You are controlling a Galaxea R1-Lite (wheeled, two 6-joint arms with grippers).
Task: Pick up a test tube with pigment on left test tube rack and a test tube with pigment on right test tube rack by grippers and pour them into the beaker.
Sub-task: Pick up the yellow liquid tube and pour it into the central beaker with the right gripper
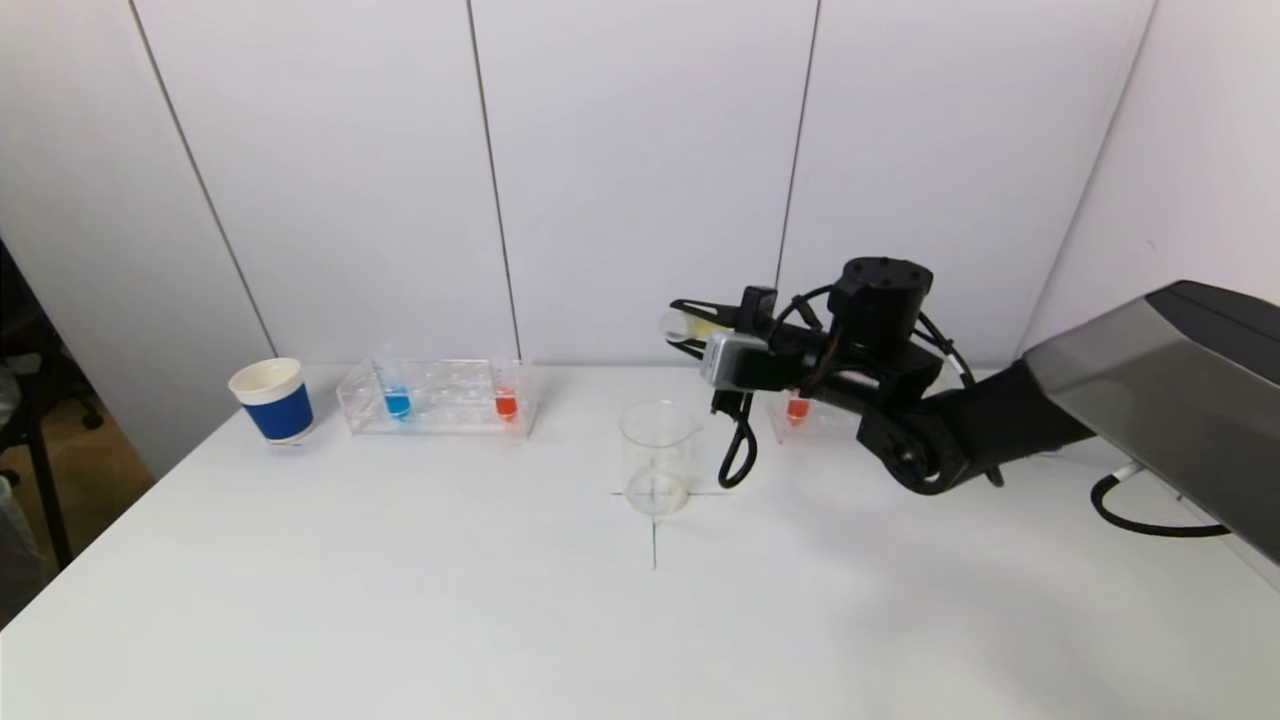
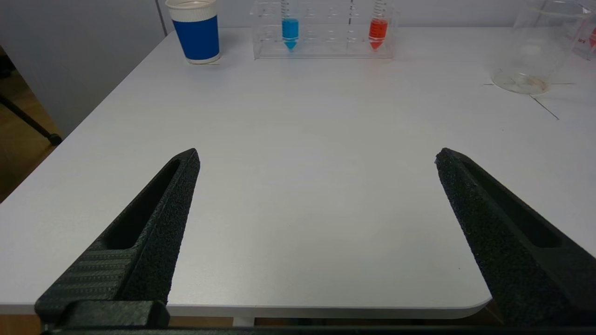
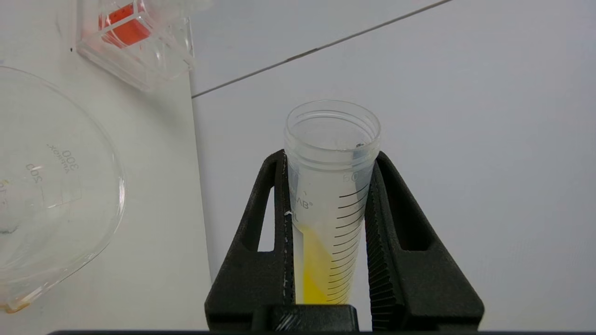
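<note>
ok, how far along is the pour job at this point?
Done: the right gripper has a yellow-pigment tube clamped in its jaws, lifted and tipped on its side above the beaker. In hand: the pour itself; the pigment sits low in the tube and the beaker looks almost empty. Left: the left rack holds its blue and red tubes, and the left gripper waits open near the table edge.

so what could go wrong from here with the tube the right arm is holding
The right pincer holds the yellow test tube nearly sideways, its mouth over the beaker; pigment could spill onto the table. The arm hangs just in front of the right rack and might knock it.
</note>
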